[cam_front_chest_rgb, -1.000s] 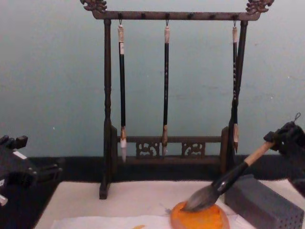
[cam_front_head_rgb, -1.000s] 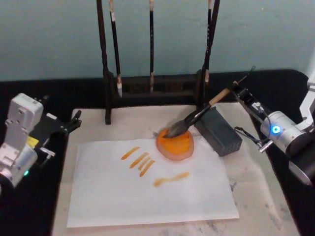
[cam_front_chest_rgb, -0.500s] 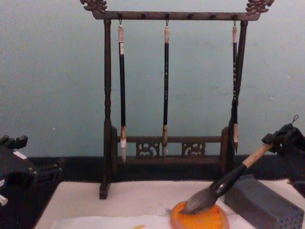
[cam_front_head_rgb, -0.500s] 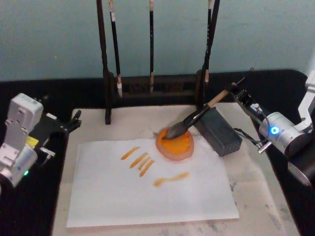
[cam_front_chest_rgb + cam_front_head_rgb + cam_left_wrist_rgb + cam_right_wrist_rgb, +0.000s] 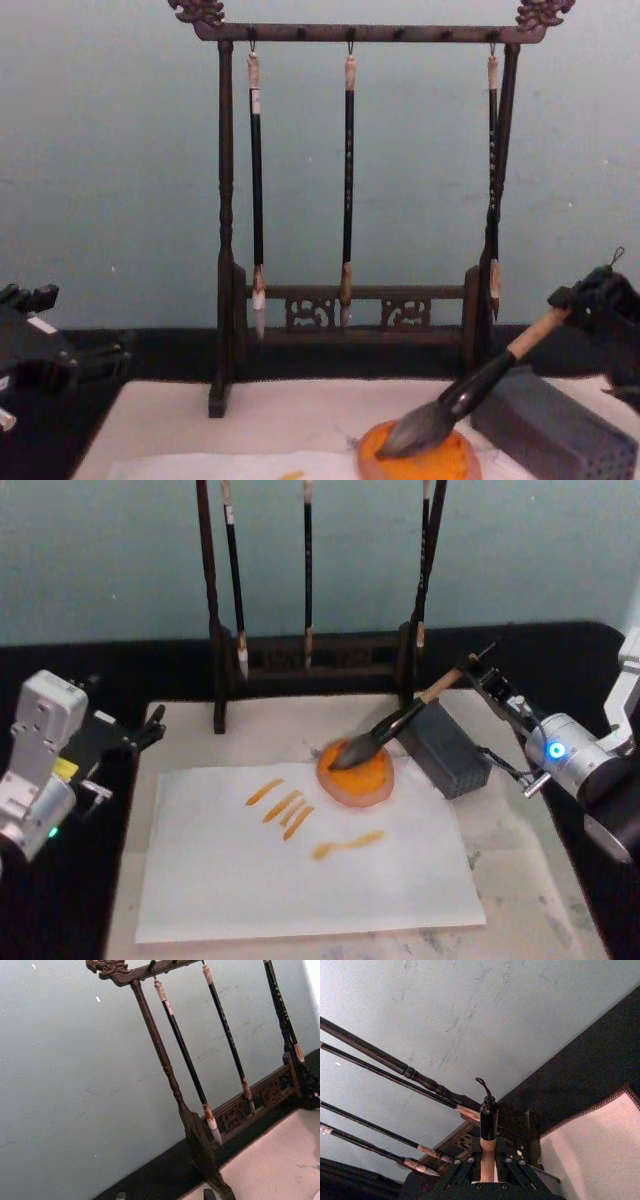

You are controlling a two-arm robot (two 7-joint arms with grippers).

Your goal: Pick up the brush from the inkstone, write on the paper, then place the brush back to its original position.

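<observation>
The brush (image 5: pixel 400 718) lies slanted, its dark tuft resting in the round orange inkstone (image 5: pixel 357 775) and its tan shaft rising to the right. My right gripper (image 5: pixel 482 677) is shut on the shaft's upper end. In the chest view the brush (image 5: pixel 480 380) slopes down from the right gripper (image 5: pixel 585 305) to the inkstone (image 5: pixel 425 466). The right wrist view has the brush (image 5: pixel 488 1147) clamped between the fingers, cap and cord loop sticking out. The paper (image 5: pixel 250 875) carries several orange strokes. My left gripper (image 5: pixel 150 728) is parked at the table's left, open.
A grey perforated block (image 5: pixel 445 748) sits just right of the inkstone, under the brush shaft. A dark wooden rack (image 5: pixel 228 230) with three thin hanging brushes (image 5: pixel 349 190) stands behind. The beige mat (image 5: pixel 520 840) extends to the paper's right.
The right gripper has lowered slightly, and the brush tuft has slid a little down and left across the inkstone. The left arm has not moved.
</observation>
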